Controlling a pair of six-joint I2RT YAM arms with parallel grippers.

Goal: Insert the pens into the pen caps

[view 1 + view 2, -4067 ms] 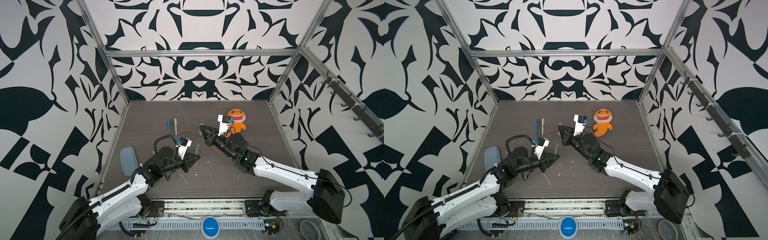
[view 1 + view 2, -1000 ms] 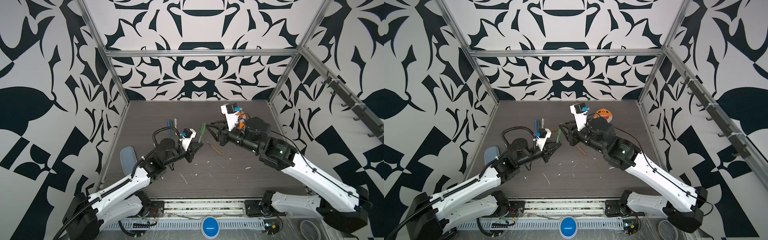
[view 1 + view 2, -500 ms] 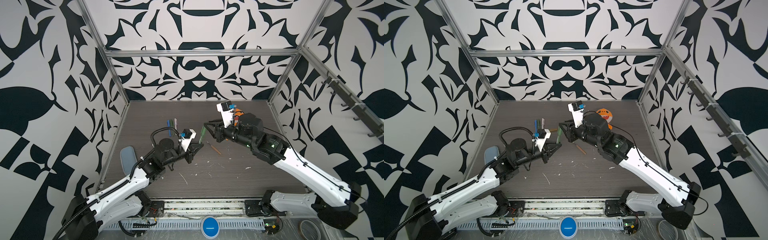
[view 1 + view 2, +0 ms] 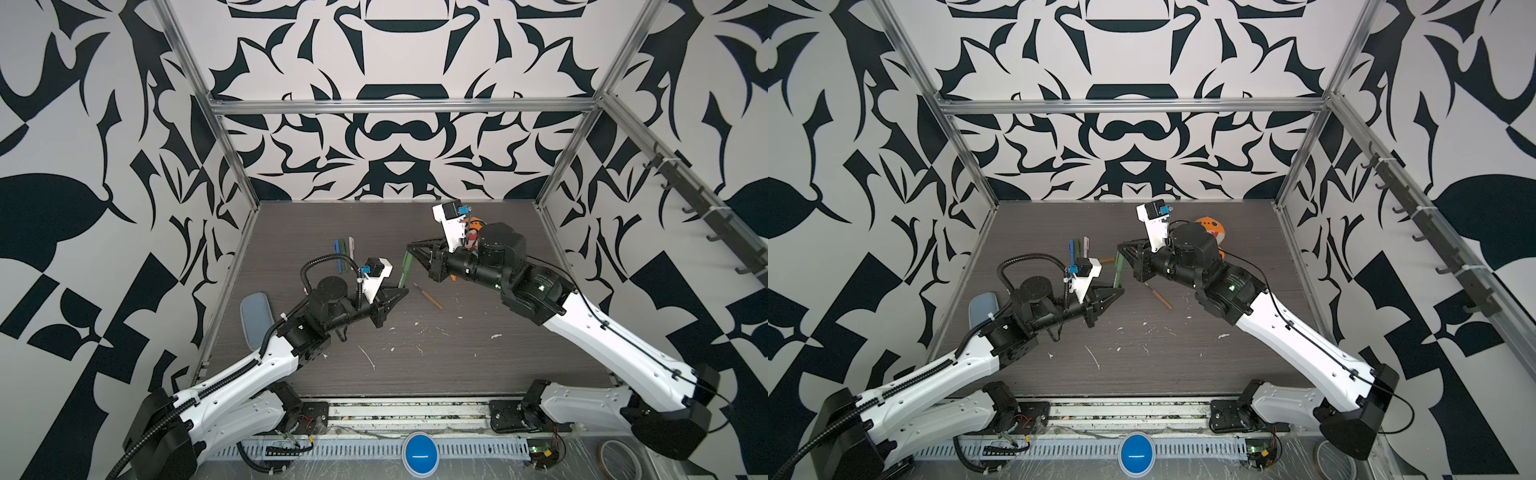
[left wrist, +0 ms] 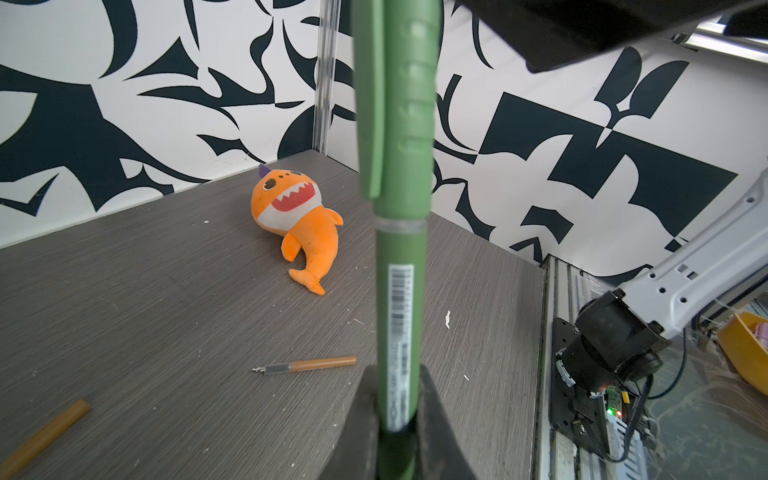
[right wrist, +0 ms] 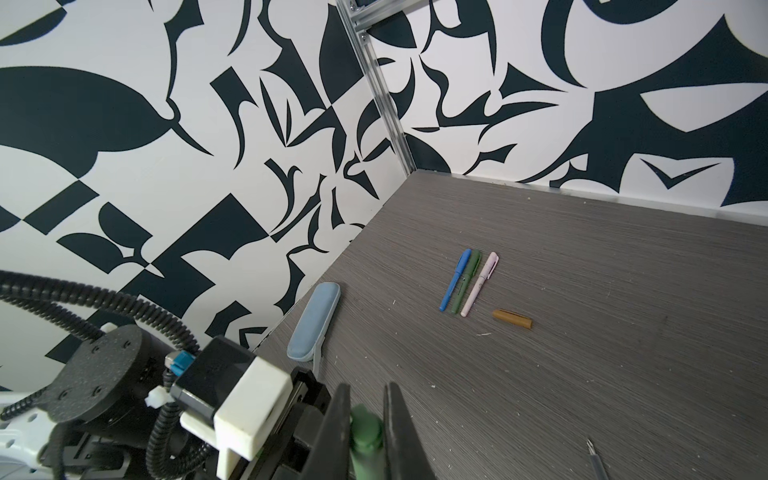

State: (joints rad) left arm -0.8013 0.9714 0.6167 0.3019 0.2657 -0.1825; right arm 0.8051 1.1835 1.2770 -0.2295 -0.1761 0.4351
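Observation:
A green pen (image 4: 402, 277) (image 5: 400, 299) stands nearly upright above the table, with my left gripper (image 4: 400, 291) (image 5: 397, 376) shut on its lower end. A green pen cap (image 5: 395, 104) (image 6: 365, 436) sits on the pen's upper end. My right gripper (image 4: 409, 248) (image 6: 366, 401) is shut on that cap's top. An uncapped orange-brown pen (image 4: 428, 296) (image 5: 307, 365) lies on the table below the grippers. A mustard-orange cap (image 6: 512, 319) (image 5: 45, 436) lies alone further back. Blue, green and pink capped pens (image 4: 345, 253) (image 6: 469, 286) lie side by side at the back left.
An orange shark plush (image 5: 299, 220) (image 4: 1212, 228) lies at the back right, behind my right arm. A pale blue case (image 4: 255, 320) (image 6: 313, 324) lies along the left wall. Small white scraps (image 4: 368, 357) dot the front of the table.
My right gripper moved left onto the top of the green pen and closed on the cap. My left gripper held the pen upright throughout.

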